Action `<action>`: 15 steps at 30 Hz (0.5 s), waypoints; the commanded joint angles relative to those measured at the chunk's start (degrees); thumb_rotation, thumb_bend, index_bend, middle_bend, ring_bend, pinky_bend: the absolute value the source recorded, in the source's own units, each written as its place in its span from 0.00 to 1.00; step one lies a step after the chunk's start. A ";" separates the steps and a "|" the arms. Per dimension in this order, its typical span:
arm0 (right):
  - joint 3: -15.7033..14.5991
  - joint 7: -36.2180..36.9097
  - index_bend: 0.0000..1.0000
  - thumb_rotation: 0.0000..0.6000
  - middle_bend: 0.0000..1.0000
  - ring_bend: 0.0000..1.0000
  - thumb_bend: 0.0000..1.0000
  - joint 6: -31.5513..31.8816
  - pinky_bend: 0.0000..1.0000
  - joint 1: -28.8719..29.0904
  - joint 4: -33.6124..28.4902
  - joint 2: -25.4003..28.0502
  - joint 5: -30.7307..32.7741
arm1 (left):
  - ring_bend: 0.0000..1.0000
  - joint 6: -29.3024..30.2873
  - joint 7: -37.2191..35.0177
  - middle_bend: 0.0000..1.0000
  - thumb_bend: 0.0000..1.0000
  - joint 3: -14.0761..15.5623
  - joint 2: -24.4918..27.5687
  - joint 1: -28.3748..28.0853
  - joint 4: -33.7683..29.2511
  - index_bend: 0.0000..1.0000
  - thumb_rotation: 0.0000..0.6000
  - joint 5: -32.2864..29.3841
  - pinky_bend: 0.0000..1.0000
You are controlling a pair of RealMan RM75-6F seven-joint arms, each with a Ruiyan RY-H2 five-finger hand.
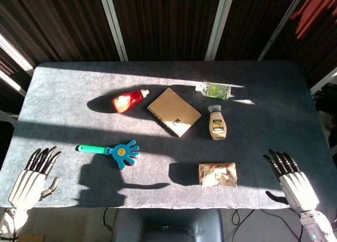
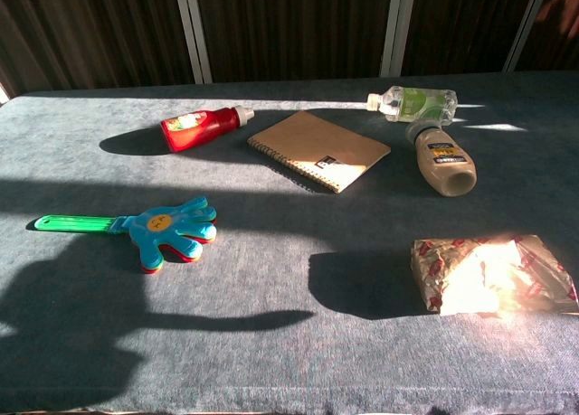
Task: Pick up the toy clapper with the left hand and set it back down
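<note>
From the head view, the toy clapper (image 1: 115,152) lies flat at the table's (image 1: 63,94) near left, clear of the empty, spread left hand (image 1: 32,180) and right hand (image 1: 293,182), while the chest view shows no hands, a red bottle (image 2: 201,127) lying far left, a clear bottle (image 2: 412,102) and a tan bottle (image 2: 443,158) far right, contents unclear.

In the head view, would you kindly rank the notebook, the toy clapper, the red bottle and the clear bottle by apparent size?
1. notebook, clearly largest.
2. toy clapper, longer but thinner.
3. red bottle.
4. clear bottle, looks smallest, though glare makes the gap with the red bottle unsure.
</note>
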 commanded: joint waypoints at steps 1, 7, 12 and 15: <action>-0.11 0.09 0.00 1.00 0.00 0.00 0.22 -0.09 0.00 0.02 -0.11 0.05 -0.06 | 0.00 -0.17 0.05 0.00 0.43 -0.07 -0.16 -0.07 0.15 0.00 1.00 -0.13 0.00; -1.02 0.98 0.00 1.00 0.00 0.00 0.22 -0.63 0.00 0.11 -1.03 0.77 -0.82 | 0.00 -4.92 -4.30 0.00 0.43 0.23 -1.84 -2.99 2.52 0.00 1.00 0.03 0.00; -1.31 1.36 0.00 1.00 0.00 0.00 0.22 -0.86 0.00 0.26 -1.33 1.03 -1.17 | 0.00 -13.77 -12.09 0.00 0.43 -0.35 -2.74 -9.20 5.71 0.02 1.00 -0.57 0.00; -1.36 1.19 0.00 1.00 0.00 0.00 0.22 -0.99 0.00 0.28 -1.44 1.01 -1.12 | 0.00 -19.05 -15.08 0.00 0.43 -0.28 -2.67 -12.73 6.39 0.06 1.00 -0.70 0.00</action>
